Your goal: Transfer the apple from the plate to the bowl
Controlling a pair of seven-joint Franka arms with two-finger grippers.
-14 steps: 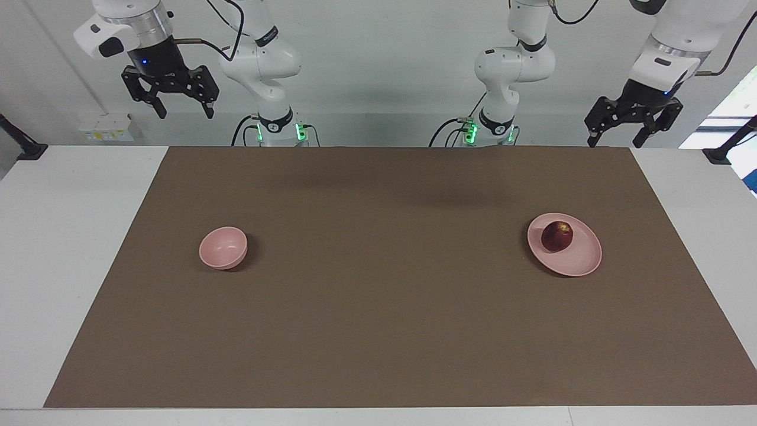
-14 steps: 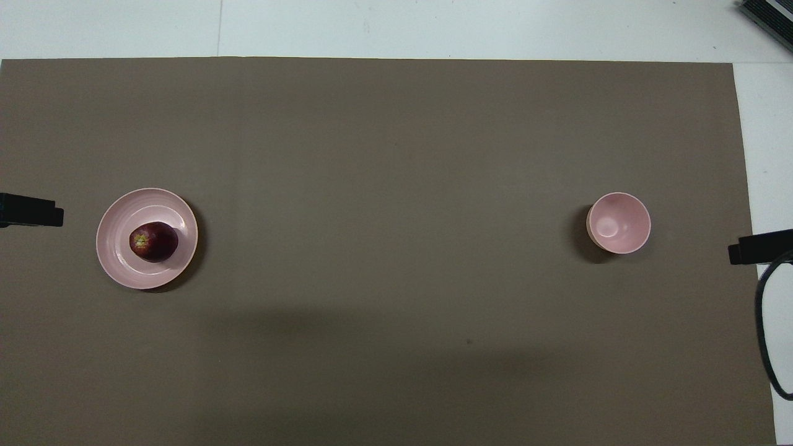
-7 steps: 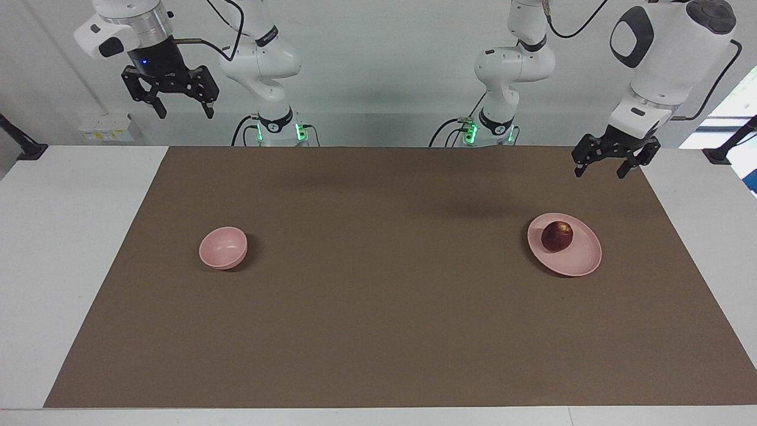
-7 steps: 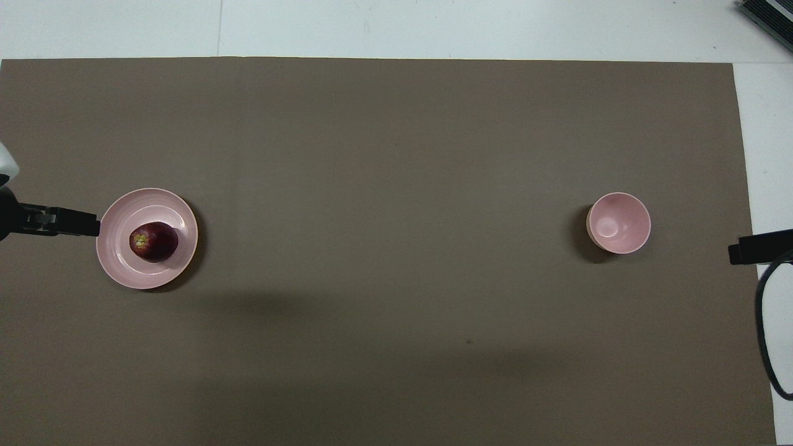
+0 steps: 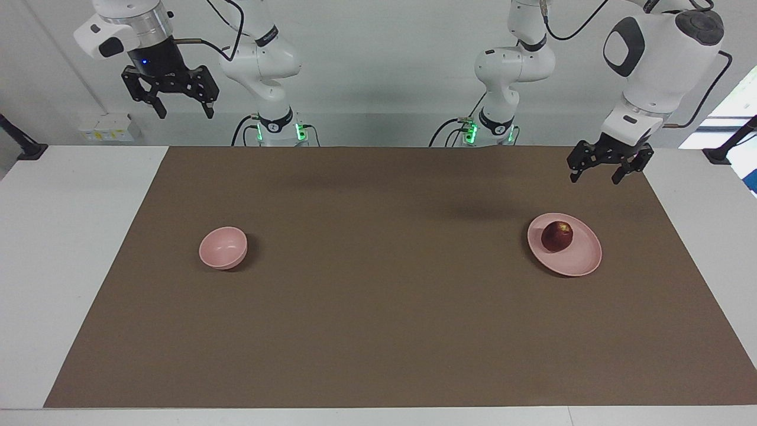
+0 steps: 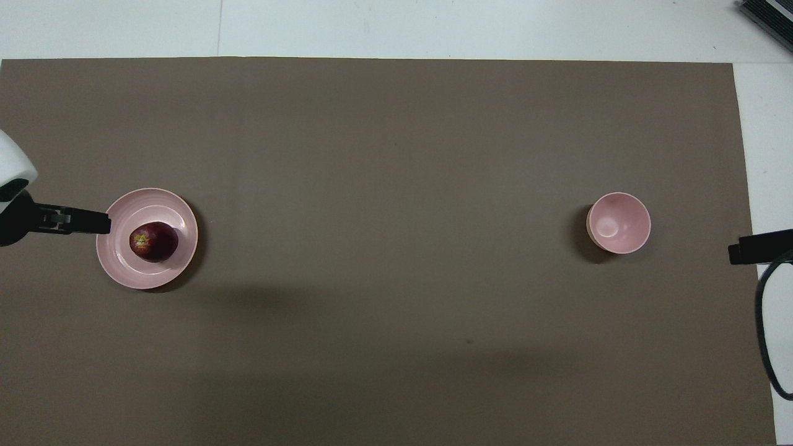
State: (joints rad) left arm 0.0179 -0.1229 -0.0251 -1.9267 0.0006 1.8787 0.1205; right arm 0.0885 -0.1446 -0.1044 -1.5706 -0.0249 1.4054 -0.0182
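Observation:
A dark red apple (image 5: 556,236) (image 6: 153,241) lies on the flat pink plate (image 5: 582,260) (image 6: 170,201) toward the left arm's end of the table. The small deep pink bowl (image 5: 223,247) (image 6: 618,223) stands empty toward the right arm's end. My left gripper (image 5: 594,177) (image 6: 99,222) hangs open in the air over the mat; from overhead its tip overlaps the plate's rim, and it is clear of the apple. Raised high at its own end, my right gripper (image 5: 184,112) (image 6: 743,251) waits open with nothing in it.
A brown mat (image 5: 378,331) covers most of the white table (image 5: 59,236). A black cable (image 6: 765,334) loops over the table's edge at the right arm's end. Both arm bases (image 5: 278,127) stand at the mat's edge.
The left arm has swung down and in over the mat toward the plate. The right arm, apple, plate and bowl have not moved.

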